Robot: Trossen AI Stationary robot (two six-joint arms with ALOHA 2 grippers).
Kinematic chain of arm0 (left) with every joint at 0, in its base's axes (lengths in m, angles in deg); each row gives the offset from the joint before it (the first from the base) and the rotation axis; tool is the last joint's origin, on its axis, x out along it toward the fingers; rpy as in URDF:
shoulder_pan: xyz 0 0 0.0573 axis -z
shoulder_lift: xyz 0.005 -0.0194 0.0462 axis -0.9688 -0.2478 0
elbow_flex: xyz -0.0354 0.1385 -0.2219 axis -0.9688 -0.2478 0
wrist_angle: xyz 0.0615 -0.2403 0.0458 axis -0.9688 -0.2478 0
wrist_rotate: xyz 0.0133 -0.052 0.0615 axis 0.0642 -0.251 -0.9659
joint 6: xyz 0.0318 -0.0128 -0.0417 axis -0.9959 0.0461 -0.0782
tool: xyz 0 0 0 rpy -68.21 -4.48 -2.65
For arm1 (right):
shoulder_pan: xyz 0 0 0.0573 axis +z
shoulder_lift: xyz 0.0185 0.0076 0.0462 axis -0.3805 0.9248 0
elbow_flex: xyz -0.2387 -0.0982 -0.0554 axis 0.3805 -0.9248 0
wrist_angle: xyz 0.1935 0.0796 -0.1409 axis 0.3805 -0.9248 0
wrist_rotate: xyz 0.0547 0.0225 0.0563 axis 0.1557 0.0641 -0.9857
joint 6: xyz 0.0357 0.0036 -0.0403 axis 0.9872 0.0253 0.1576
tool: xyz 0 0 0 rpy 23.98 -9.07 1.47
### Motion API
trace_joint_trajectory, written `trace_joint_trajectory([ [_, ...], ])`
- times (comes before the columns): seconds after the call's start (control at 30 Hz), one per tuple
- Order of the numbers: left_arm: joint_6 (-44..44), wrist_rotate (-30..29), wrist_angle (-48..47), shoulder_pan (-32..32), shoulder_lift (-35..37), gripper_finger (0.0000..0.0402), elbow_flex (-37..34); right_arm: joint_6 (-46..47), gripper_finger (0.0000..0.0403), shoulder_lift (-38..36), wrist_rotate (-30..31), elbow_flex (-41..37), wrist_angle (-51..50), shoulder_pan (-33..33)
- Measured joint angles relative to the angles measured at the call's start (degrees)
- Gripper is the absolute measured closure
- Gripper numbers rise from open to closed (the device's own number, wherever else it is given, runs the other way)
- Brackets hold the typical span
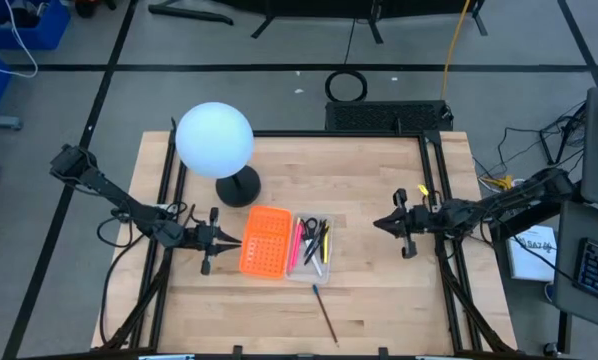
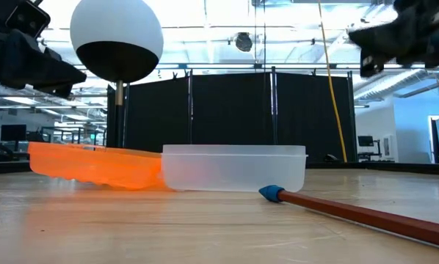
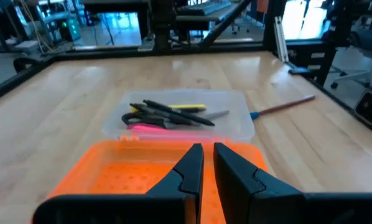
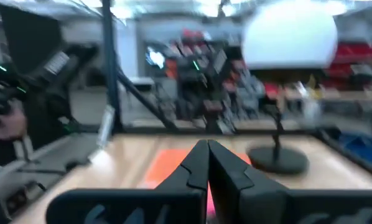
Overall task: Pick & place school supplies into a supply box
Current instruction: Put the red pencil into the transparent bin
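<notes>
One red pencil (image 1: 325, 314) lies on the table toward its front edge, outside the clear tray (image 1: 310, 272) holding the scissors (image 3: 150, 117) and pens. Both the left gripper (image 1: 231, 239) and right gripper (image 1: 378, 225) hover empty, fingers together (a flat pencil could roll away when pinched)

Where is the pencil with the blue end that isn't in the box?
In the high view, the pencil lies alone on the table, just past the clear tray's near edge; its blue end points toward the tray.
</notes>
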Motion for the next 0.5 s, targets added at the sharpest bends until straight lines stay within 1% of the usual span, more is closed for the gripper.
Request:
trace_joint_trajectory([
  [0.07,0.57,-0.01,-1.00,-0.01,0.00,0.0355,0.00,-1.77,0.0403,-1.89,-2.21,-0.03,1.14,-0.58],
  [0.2,3.79,0.38,-4.26,-0.01,-0.02,0.0355,0.00,-4.11,0.0403,-7.56,-2.42,-0.10,2.16,-1.61],
  [0.27,5.11,0.47,-4.48,-0.01,-0.01,0.0355,0.00,-4.26,0.0403,-10.58,-2.45,-0.11,0.17,-1.97],
  [0.4,7.29,-0.16,-4.46,-0.02,0.00,0.0355,0.00,-4.97,0.0403,-14.89,-4.02,-0.32,-7.72,-2.13],
  [0.5,11.36,-1.75,-2.38,-0.85,0.00,0.0355,0.46,-6.28,0.0403,-16.60,-4.86,-0.34,-9.45,-2.13],
])
